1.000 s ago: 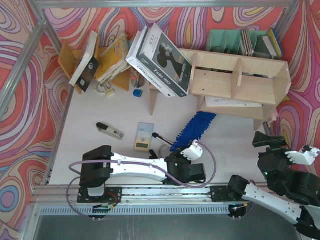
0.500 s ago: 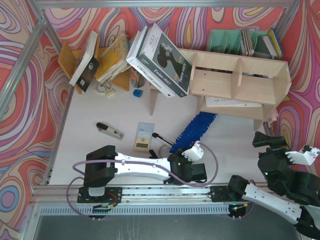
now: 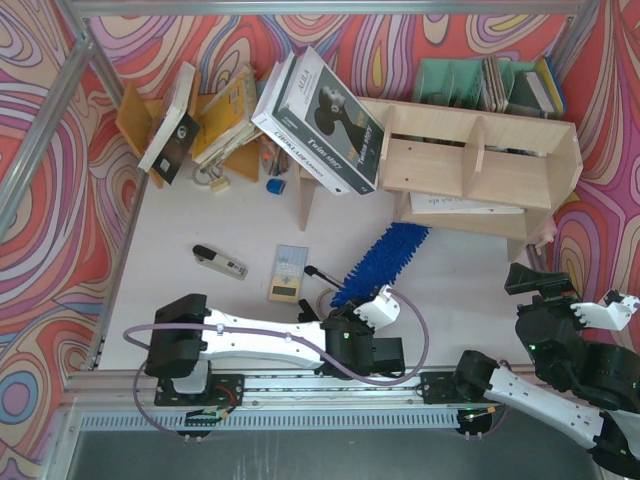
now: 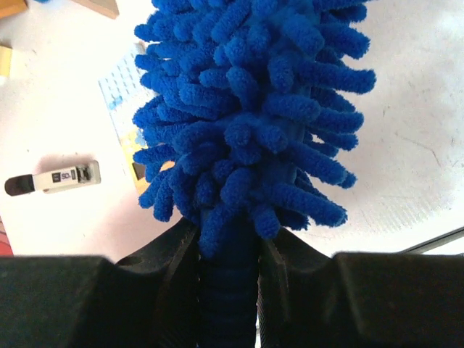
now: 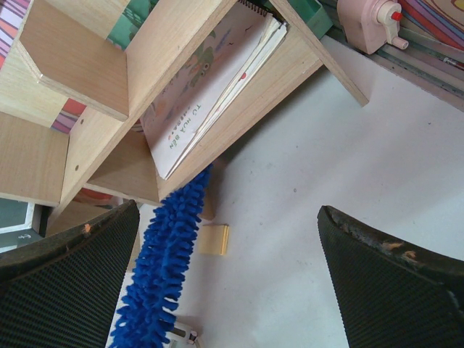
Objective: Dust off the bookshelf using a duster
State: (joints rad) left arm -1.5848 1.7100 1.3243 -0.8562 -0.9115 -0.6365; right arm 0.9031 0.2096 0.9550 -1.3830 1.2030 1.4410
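The blue duster (image 3: 380, 261) lies slanted across the table, its fluffy head pointing up-right toward the pale plywood bookshelf (image 3: 470, 170). My left gripper (image 3: 350, 312) is shut on the duster's handle; in the left wrist view the blue handle (image 4: 230, 290) sits between the black fingers (image 4: 174, 283) with the chenille head (image 4: 246, 109) above. In the right wrist view the duster's head (image 5: 167, 268) reaches the bookshelf's lower edge (image 5: 239, 123). My right gripper (image 3: 600, 312) is open and empty at the right, its fingers (image 5: 391, 283) wide apart.
A large black-and-white book (image 3: 320, 120) leans on the bookshelf's left end. An orange-brown rack of books (image 3: 200, 120) stands back left. A green file holder (image 3: 480, 85) is behind the shelf. A stapler (image 3: 218, 261), a calculator and a pink object (image 5: 370, 22) lie about.
My left arm has pulled back and left, drawing the duster with it; its head has slid slightly away from the bookshelf. The right arm has not moved.
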